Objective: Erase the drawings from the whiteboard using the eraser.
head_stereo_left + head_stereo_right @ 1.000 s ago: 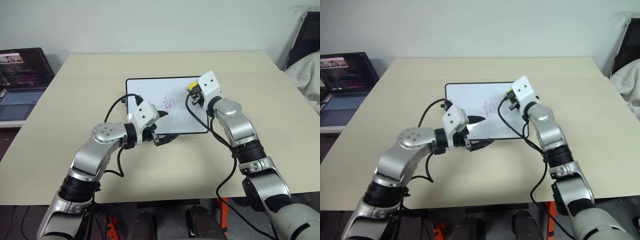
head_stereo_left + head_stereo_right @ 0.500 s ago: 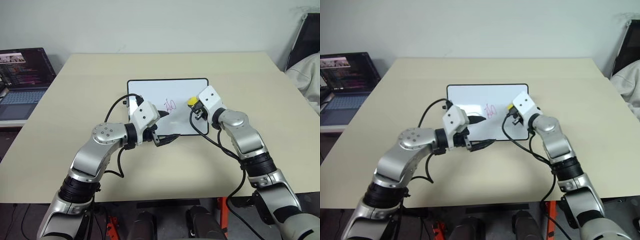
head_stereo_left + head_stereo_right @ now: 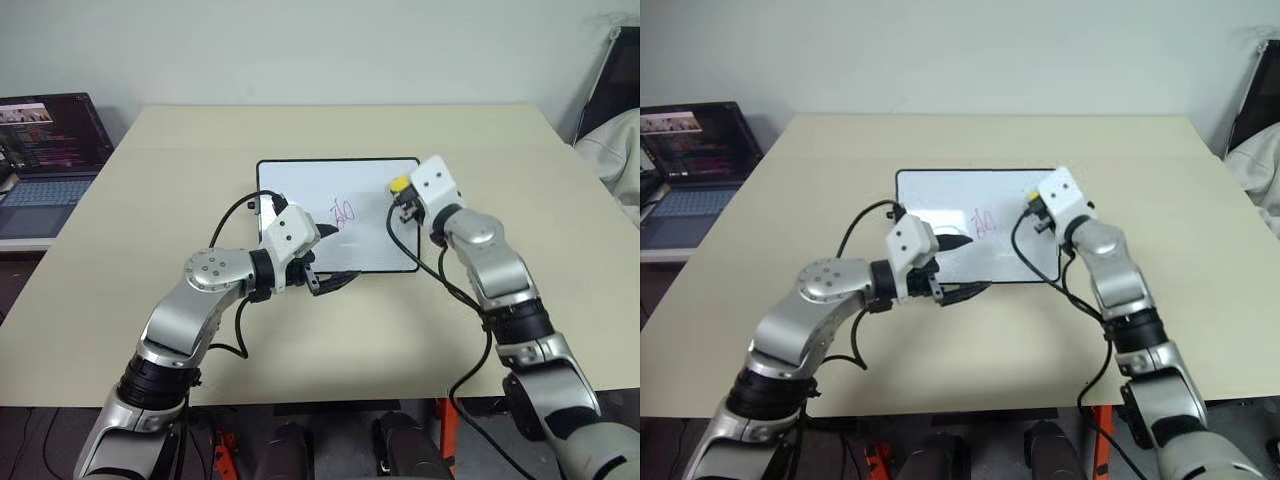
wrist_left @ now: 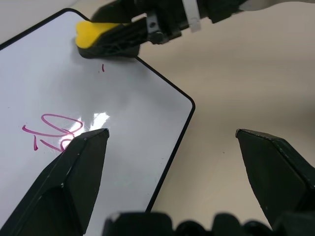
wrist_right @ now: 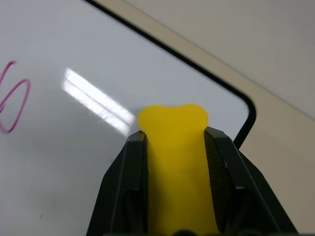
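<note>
eraser (image 5: pixel 173 167) | long axis along right pincer (image 5: pixel 173 147) | over whiteboard (image 3: pixel 330 185)

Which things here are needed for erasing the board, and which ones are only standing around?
Needed for the job:
- the whiteboard
- the drawing in red-purple ink, and a small leftover mark
- the eraser, clamped in the right gripper
- the left gripper, open over the board's near edge

Only standing around:
- the laptop, beside the table

text: none legible | whiteboard (image 3: pixel 300 185): scribble only | laptop (image 3: pixel 45 135) screen: unreadable
</note>
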### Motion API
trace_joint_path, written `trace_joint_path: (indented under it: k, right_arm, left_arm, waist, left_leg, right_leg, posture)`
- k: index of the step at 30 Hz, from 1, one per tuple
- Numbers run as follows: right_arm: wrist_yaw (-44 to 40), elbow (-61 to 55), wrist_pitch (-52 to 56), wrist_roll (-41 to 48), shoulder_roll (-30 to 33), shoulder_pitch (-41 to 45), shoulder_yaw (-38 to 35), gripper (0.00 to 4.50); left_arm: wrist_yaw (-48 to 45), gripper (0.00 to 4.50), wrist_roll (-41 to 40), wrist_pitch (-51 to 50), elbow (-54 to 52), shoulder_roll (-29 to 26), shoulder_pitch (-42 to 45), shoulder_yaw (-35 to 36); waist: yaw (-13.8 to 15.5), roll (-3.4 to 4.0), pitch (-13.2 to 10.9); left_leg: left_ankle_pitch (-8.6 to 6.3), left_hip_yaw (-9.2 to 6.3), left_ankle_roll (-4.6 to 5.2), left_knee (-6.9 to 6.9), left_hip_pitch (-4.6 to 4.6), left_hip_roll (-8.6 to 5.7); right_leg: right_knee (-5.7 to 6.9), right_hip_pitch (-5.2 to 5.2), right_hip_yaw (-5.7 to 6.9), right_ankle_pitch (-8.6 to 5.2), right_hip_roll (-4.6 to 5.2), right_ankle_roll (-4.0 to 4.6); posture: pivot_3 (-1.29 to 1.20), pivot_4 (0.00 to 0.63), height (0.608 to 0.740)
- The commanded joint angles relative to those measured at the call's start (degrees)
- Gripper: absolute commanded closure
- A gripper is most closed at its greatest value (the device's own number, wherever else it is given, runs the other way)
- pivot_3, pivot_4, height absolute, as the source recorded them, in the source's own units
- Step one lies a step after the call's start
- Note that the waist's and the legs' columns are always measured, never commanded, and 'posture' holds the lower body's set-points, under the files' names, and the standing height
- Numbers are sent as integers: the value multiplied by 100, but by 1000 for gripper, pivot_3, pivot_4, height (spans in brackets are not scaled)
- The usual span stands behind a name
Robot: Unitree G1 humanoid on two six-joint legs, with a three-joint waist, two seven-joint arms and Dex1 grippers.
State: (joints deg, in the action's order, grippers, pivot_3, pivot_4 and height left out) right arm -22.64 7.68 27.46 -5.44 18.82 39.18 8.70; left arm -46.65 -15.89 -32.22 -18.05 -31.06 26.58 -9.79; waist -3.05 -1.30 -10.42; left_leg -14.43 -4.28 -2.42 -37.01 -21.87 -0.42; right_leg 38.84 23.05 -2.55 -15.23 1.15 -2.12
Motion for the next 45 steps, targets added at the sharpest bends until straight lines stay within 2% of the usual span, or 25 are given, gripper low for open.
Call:
trace_joint_path:
  k: [1, 5, 10, 15, 20, 28, 33, 39, 45]
  right_arm:
    - [-487, -292, 525, -109, 327, -503, 375, 3304]
    - [-471, -629, 589, -133, 384, -524, 392, 3305]
    - [328, -543, 127, -131, 69, 25, -113, 3305]
    - [790, -117, -173, -244, -8, 315, -244, 3305]
    - [409, 43, 58, -311, 135, 146, 23, 3305]
    - [-517, -757, 838, -129, 326, -518, 482, 3305]
    - [-188, -694, 483, -200, 81, -180, 309, 3305]
    - [292, -226, -215, -204, -298, 271, 143, 3306]
    - [-23, -25, 220, -249, -189, 110, 393, 3306]
  left_arm:
    - [46, 0, -37, 34, -228, 33, 34, 13]
    - [32, 0, -37, 39, -211, 38, 39, -2]
    - [12, 0, -46, 27, -224, 28, 28, -2]
    - [11, 0, -58, -3, -270, 27, -23, -19]
    - [22, 0, -65, -33, -308, 30, -53, -20]
    - [150, 0, -23, -15, -212, 100, -34, 57]
    - [392, 0, 183, 28, 47, 58, 47, 145]
    - [516, 0, 444, 119, 281, -156, 23, 189]
    - [558, 0, 435, 94, 231, -171, -29, 227]
  waist:
    - [0, -1, 0]
    - [-39, -1, 0]
    - [-33, -2, -6]
    - [1, -1, -7]
    - [7, -1, -7]
    - [-21, -5, -5]
    - [-31, -6, -5]
    - [-30, -4, -8]
    - [9, -6, -7]
  left_leg:
    - [1, 0, 1, 0, 2, 0]
    - [4, 2, 4, -4, 29, 2]
    - [7, 2, 7, -2, 47, 4]
    - [7, 0, 5, 2, -17, -1]
    - [0, 0, -1, 13, -30, 2]
    - [-1, 1, -2, 7, -5, 2]
    - [14, 1, 6, 0, 7, 4]
    - [22, 3, -2, 9, -4, 5]
    - [14, -8, -14, 12, -24, 2]
  right_leg:
    - [0, -1, 0, 0, -1, -1]
    - [-3, -29, -3, -17, -5, -29]
    - [-2, -47, -2, -18, -8, -28]
    - [1, 18, -1, 2, 0, 2]
    - [-27, 23, 1, -1, 1, 2]
    - [-23, 2, -1, -2, -1, 0]
    - [-7, -2, 0, -7, -7, -19]
    - [4, 17, 2, 7, -13, 5]
    - [-22, 18, 9, 9, 0, 10]
  posture:
    - [0, 150, 740]
    - [0, 150, 740]
    - [0, 150, 740]
    - [0, 150, 740]
    - [0, 150, 740]
    - [0, 150, 740]
    - [0, 150, 740]
    - [0, 150, 740]
    - [0, 150, 740]
